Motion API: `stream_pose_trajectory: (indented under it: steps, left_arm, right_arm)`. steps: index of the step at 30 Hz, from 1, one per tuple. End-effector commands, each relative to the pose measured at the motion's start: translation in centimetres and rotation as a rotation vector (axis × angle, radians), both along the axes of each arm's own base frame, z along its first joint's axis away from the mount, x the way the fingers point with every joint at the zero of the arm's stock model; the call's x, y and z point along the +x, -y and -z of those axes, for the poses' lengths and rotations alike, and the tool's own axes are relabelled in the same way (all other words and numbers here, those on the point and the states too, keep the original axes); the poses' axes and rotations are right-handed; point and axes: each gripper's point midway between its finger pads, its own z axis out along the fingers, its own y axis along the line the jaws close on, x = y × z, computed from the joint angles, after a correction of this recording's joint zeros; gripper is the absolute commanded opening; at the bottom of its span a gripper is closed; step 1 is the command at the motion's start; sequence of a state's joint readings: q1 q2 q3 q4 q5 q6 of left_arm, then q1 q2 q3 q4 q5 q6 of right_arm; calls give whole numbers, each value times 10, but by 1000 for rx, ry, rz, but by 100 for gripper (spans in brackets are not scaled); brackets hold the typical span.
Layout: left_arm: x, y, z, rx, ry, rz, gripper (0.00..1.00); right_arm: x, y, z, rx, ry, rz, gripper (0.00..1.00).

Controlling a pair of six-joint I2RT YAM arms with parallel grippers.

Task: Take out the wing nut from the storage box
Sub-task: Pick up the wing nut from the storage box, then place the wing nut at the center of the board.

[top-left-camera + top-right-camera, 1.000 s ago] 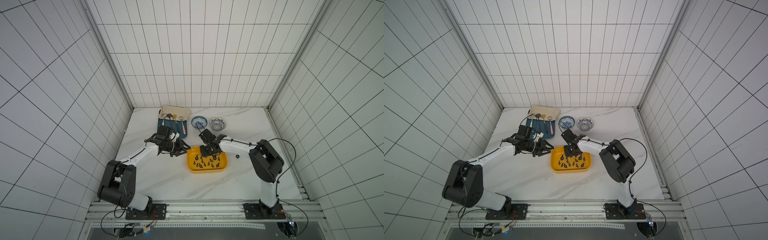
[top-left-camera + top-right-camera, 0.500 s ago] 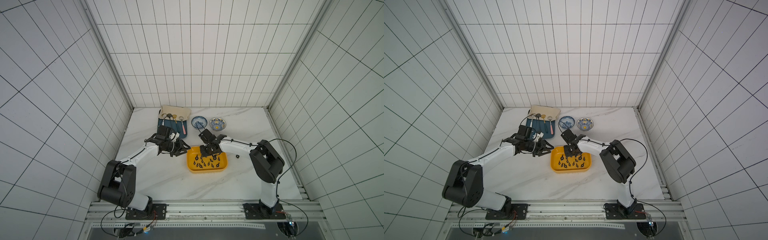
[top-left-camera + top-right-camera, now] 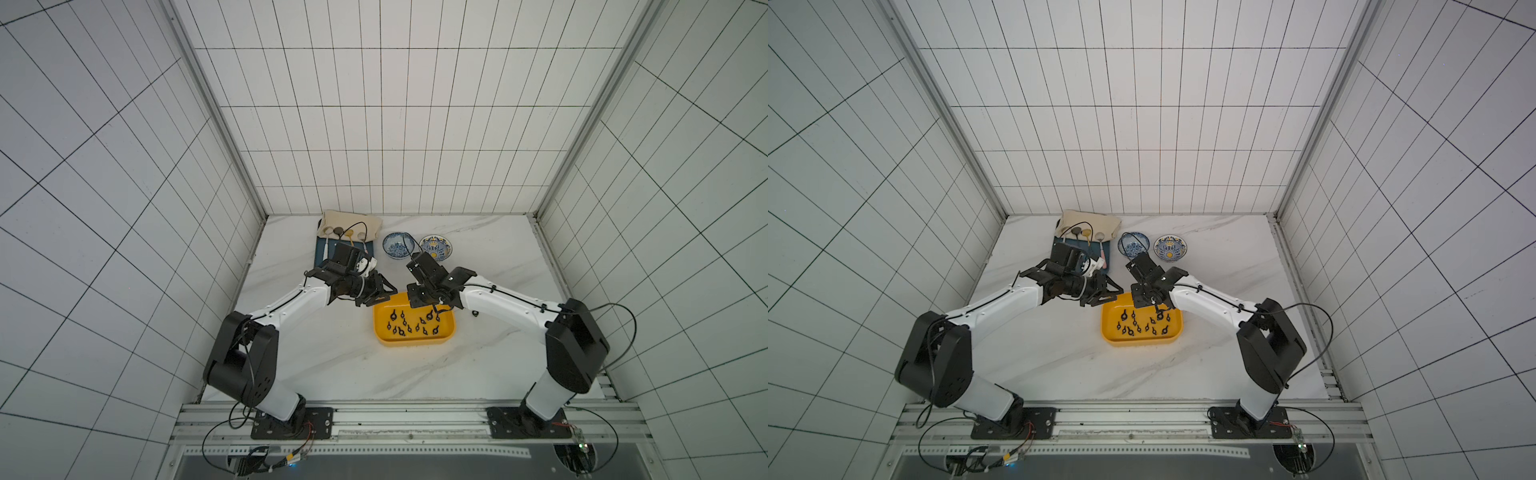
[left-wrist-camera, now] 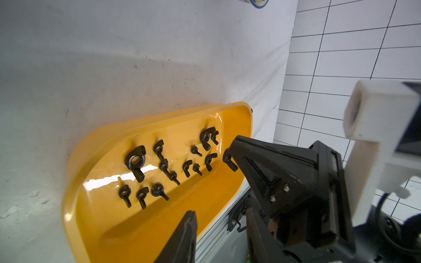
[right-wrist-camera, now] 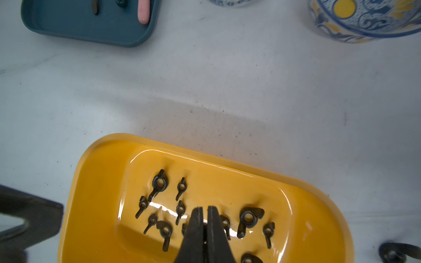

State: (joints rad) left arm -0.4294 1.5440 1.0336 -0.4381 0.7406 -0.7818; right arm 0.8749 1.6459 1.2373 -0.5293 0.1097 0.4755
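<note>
The right tool (image 5: pixel 202 208) sat shut among black wing nuts (image 5: pixel 159 183) in the shallow yellow plastic storage box (image 5: pixel 95 173) (left tool (image 4: pixel 211 180) stood part-open).

right claw (image 5: pixel 205 209) tighter now, tips together

Both top views are taken from high above the rail (image 3: pixel 395 419), tilted down toward the back wall (image 3: pixel 382 124). The whole table (image 3: pixel 324 357) and the box (image 3: pixel 411 343) are shared, slightly offset.

Left wrist view: taken close, from behind the left gripper (image 4: pixel 210 180), directed low along the table. The box is seen just beyond the jaw tips.

Right wrist view: taken close, directed steeply down over the right gripper (image 5: pixel 202 210). The box is seen under the jaw tips, the tray (image 5: pixel 91 29) and bowl (image 5: pixel 364 20) farther ahead.

The box is shared by both wrist views.
</note>
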Motion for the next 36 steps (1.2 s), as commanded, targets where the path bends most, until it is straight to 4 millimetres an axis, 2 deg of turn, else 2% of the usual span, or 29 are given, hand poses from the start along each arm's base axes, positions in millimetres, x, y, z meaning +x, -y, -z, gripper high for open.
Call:
stream_pose_trajectory:
  steps: [1,6,11,14,20,23,29,36]
  left_arm:
    - [6,18,-15,-10,51,23,39]
    - [0,53,-24,-20,66,97,39]
    - [-11,99,-27,-38,83,178,39]
    - [-19,128,-26,-55,77,229,39]
    - [-29,174,-15,-97,45,305,39]
    - [-30,186,-6,-101,28,317,39]
    - [-33,194,3,-101,6,331,39]
    - [-38,189,5,-95,1,332,39]
  right_arm:
    - [2,49,-1,-66,6,92,0]
    - [11,114,-9,-61,17,224,0]
    - [11,179,10,-93,-27,386,0]
    - [9,204,22,-77,-48,463,0]
    - [10,223,46,-48,-85,535,0]
    - [12,225,60,-37,-111,544,0]
    - [15,225,74,-34,-123,554,0]
    - [19,230,92,-80,-149,570,0]
